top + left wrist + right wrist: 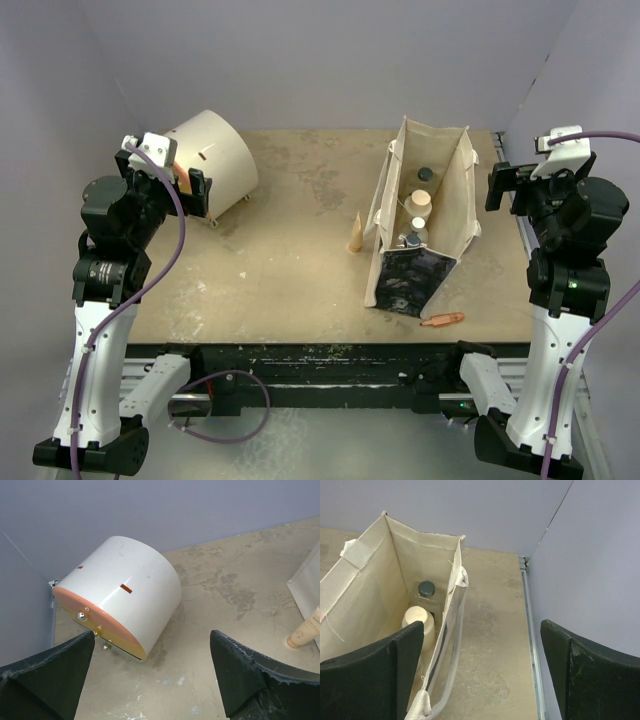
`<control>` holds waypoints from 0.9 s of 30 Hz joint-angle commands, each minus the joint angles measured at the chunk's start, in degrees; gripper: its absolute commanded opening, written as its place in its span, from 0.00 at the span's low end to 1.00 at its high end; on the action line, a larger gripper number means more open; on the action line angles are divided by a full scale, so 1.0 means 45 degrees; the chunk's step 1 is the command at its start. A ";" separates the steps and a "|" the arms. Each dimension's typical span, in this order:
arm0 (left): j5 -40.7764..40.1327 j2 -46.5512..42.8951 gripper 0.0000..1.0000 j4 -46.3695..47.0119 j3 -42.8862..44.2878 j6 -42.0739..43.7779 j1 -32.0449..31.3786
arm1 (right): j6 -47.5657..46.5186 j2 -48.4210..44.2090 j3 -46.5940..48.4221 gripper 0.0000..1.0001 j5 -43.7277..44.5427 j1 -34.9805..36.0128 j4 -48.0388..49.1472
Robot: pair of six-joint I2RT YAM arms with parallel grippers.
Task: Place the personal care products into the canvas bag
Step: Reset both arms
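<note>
The beige canvas bag [440, 190] stands upright and open at mid-right, its dark printed panel facing the near edge. Inside it I see a black-capped clear bottle [426, 173], a cream-white bottle [421, 200] and another dark cap [411, 240]; anything deeper is hidden. The right wrist view looks into the canvas bag [370, 590] at the black-capped bottle [426, 590] and the cream bottle [417, 620]. My right gripper [525, 185] [482, 670] hangs open and empty just right of the bag. My left gripper [165, 178] [152, 675] hangs open and empty at far left.
A large cream drum [212, 160] [125, 595] with an orange face lies on its side just in front of the left gripper. A tan cone [355, 233] [304, 632] stands left of the bag. An orange pen-like stick [441, 320] lies near the table's front edge.
</note>
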 commanded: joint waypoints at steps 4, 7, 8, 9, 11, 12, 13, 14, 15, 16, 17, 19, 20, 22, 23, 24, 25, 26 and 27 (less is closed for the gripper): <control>-0.0090 -0.0115 0.99 0.0485 0.0070 -0.0153 0.0120 | -0.0013 -0.0037 0.0145 1.00 -0.0264 -0.0067 0.0494; -0.0192 -0.0084 0.99 0.0490 0.0098 -0.0178 0.0121 | 0.0006 -0.0045 0.0140 1.00 -0.0274 -0.0077 0.0438; -0.0211 -0.0092 0.99 0.0479 0.0090 -0.0180 0.0120 | 0.0009 -0.0044 0.0138 1.00 -0.0282 -0.0077 0.0436; -0.0213 -0.0096 0.99 0.0478 0.0089 -0.0180 0.0120 | 0.0007 -0.0051 0.0138 1.00 -0.0274 -0.0077 0.0435; -0.0204 -0.0086 0.99 0.0478 0.0094 -0.0178 0.0135 | 0.0007 -0.0054 0.0137 1.00 -0.0283 -0.0077 0.0435; -0.0195 -0.0085 0.99 0.0478 0.0090 -0.0180 0.0134 | 0.0021 -0.0060 0.0155 1.00 -0.0284 -0.0077 0.0418; -0.0194 -0.0097 0.99 0.0478 0.0079 -0.0180 0.0119 | 0.0008 -0.0058 0.0169 1.00 -0.0284 -0.0070 0.0416; -0.0194 -0.0084 0.99 0.0478 0.0098 -0.0180 0.0120 | 0.0016 -0.0058 0.0159 1.00 -0.0293 -0.0076 0.0416; -0.0179 -0.0082 0.99 0.0478 0.0100 -0.0180 0.0125 | 0.0008 -0.0067 0.0162 1.00 -0.0302 -0.0077 0.0416; -0.0160 -0.0097 0.99 0.0493 0.0076 -0.0170 0.0118 | 0.0006 -0.0059 0.0155 1.00 -0.0303 -0.0077 0.0430; -0.0146 -0.0103 0.99 0.0507 0.0051 -0.0179 0.0119 | 0.0006 -0.0055 0.0167 1.00 -0.0303 -0.0077 0.0435; -0.0102 -0.0116 0.99 0.0528 0.0031 -0.0170 0.0129 | 0.0030 -0.0055 0.0162 1.00 -0.0293 -0.0077 0.0417; -0.0097 -0.0099 0.99 0.0540 0.0013 -0.0164 0.0131 | 0.0046 -0.0057 0.0138 1.00 -0.0275 -0.0072 0.0426; -0.0123 -0.0094 0.99 0.0616 -0.0027 -0.0188 0.0120 | 0.0079 -0.0063 0.0136 1.00 -0.0159 -0.0075 0.0441; -0.0158 -0.0096 0.99 0.0688 -0.0069 -0.0198 0.0122 | 0.0150 -0.0063 0.0137 1.00 -0.0053 -0.0065 0.0463; -0.0214 -0.0089 0.99 0.0729 -0.0114 -0.0197 0.0132 | 0.0202 -0.0063 0.0135 1.00 0.0131 -0.0076 0.0490; -0.0313 -0.0095 0.99 0.0780 -0.0156 -0.0211 0.0109 | 0.0260 -0.0053 0.0125 1.00 0.0415 -0.0077 0.0552; -0.0448 -0.0086 0.99 0.0816 -0.0181 -0.0228 0.0131 | 0.0333 -0.0045 0.0104 1.00 0.0710 -0.0067 0.0645; -0.0609 -0.0070 0.99 0.0845 -0.0201 -0.0254 0.0131 | 0.0457 -0.0037 0.0080 1.00 0.1027 -0.0076 0.0757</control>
